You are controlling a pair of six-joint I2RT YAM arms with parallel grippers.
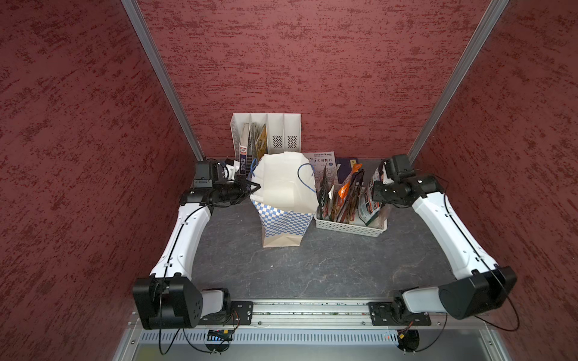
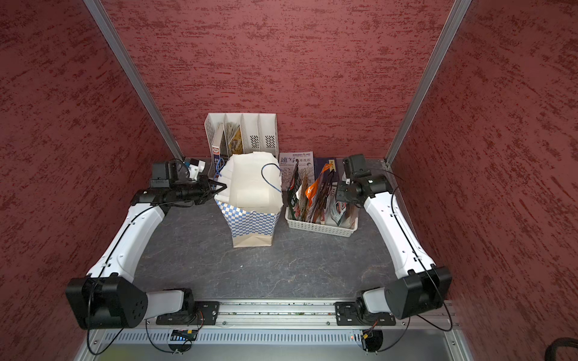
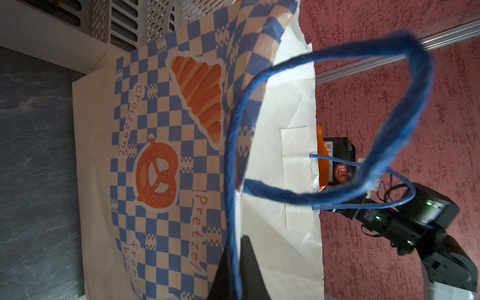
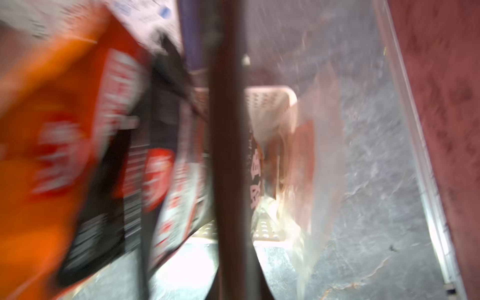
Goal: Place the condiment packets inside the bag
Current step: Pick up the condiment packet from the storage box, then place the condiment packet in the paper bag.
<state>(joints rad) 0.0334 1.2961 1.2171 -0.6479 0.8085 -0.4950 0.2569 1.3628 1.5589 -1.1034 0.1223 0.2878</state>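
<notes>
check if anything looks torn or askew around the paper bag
The blue-and-white checkered paper bag has a torn, crumpled white rim between the ends of one thin blue cord handle, seen in the left wrist view. Nothing looks spilled.

Blur smears the right wrist view, leaving the print on the condiment packets (image 4: 52, 145) unreadable. In both top views the right gripper (image 1: 375, 195) buries its fingertips among them (what they pinch cannot be told); the bag (image 1: 283, 218) hides its own floor.

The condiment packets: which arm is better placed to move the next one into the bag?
Right. The right end effector is shut among the condiment packets in the basket. The left end effector is busy holding the rim of the bag.
</notes>
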